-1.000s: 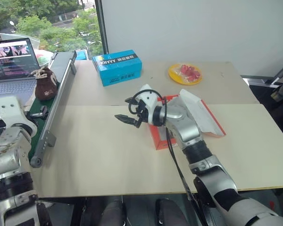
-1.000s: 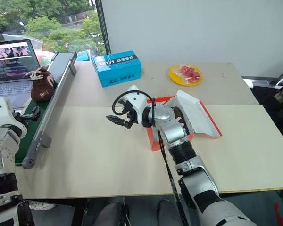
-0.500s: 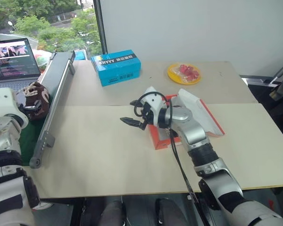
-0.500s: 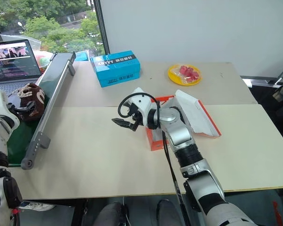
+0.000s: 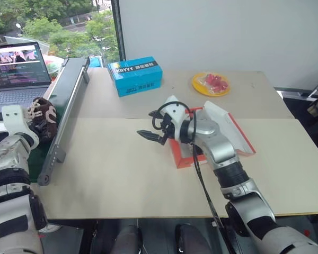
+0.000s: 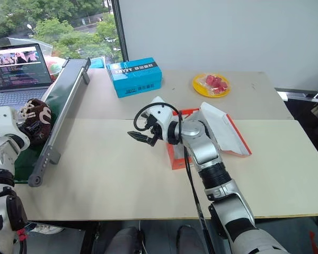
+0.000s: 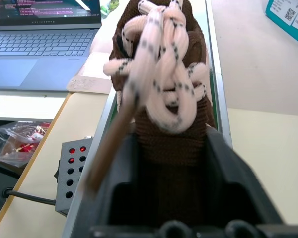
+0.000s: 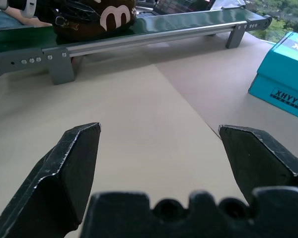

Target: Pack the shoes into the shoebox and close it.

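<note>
Far left: left claw [image 7: 169, 173] pinching brown shoe [image 5: 42, 114] by toe, shoe on green conveyor [image 5: 69, 87] beside laptop [image 5: 18, 66].
Centre: right claw [image 5: 150, 136] spread wide, empty, hovering over worktop [image 5: 111, 164].
Right of centre: shoebox [image 5: 183, 159] open, lid [image 5: 222, 127] tipped back; contents hidden by arm.
Upper frame: blue box [image 5: 135, 75], yellow plate [image 5: 210, 83].
Progress, by judgement: this shoe grabbed, not packed; lid closing left.

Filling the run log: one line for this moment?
left gripper: shut on shoe | right gripper: open, empty | shoebox: lid open
</note>
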Action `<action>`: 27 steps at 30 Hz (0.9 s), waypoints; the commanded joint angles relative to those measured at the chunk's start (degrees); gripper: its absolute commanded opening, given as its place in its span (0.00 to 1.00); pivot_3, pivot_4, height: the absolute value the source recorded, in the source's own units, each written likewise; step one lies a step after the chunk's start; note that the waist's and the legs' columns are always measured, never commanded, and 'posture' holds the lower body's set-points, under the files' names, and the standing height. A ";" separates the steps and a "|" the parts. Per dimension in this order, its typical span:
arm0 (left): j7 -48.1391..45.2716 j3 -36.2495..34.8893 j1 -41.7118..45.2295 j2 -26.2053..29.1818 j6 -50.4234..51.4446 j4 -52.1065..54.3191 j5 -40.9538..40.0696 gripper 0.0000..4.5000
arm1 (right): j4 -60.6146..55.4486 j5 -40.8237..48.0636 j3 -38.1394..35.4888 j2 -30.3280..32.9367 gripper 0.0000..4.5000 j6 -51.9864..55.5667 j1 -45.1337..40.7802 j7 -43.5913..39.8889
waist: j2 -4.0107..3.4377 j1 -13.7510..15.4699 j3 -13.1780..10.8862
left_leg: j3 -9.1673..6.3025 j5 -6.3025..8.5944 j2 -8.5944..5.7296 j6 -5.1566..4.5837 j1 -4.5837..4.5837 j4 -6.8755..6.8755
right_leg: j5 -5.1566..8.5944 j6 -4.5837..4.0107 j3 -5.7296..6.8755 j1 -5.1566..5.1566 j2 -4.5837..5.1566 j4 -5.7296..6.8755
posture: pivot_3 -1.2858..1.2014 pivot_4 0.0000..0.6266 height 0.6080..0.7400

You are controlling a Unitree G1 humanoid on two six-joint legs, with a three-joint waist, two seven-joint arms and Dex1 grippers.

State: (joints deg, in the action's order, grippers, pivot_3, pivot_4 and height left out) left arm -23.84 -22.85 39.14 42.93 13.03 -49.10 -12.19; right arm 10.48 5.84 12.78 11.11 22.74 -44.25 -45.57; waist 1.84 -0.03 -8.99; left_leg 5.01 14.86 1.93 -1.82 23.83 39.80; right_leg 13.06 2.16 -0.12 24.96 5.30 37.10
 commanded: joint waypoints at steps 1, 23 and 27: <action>1.84 -1.40 -0.30 -0.85 1.96 6.29 -2.12 0.10 | -2.90 1.45 -0.92 -0.05 1.00 0.42 -0.63 0.31 | 0.00 0.07 0.00 | 0.00 0.00 0.00 0.00 0.00 0.00 | 0.00 0.00 0.00 0.00 0.00 0.00 | 0.52 0.24 1.00; 11.21 11.54 5.32 -27.97 28.92 55.33 -18.51 0.07 | 0.96 31.08 -34.94 -9.26 1.00 28.33 -13.00 28.12 | 0.10 -1.07 0.03 | -0.61 -0.19 0.00 0.30 0.34 0.04 | -0.02 -0.01 0.01 0.21 -0.04 -0.02 | 0.52 0.24 1.00; 10.58 16.54 5.06 -31.50 28.10 55.65 -16.51 0.07 | -1.00 31.60 -33.25 -9.04 1.00 28.51 -11.70 28.40 | 0.10 -1.05 0.03 | -0.60 -0.08 -0.03 0.11 0.33 0.04 | -0.02 -0.01 -0.04 0.21 -0.05 -0.02 | 0.52 0.24 1.00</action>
State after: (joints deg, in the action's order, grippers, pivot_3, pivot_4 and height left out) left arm -12.87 -7.99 43.14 12.16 42.25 4.12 -29.21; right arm 12.74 35.33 -21.00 1.95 50.91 -55.78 -17.34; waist 1.94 -1.07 -8.96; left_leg 4.42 14.77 1.89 -1.71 24.16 39.83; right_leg 13.05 2.15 -0.15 25.17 5.25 37.08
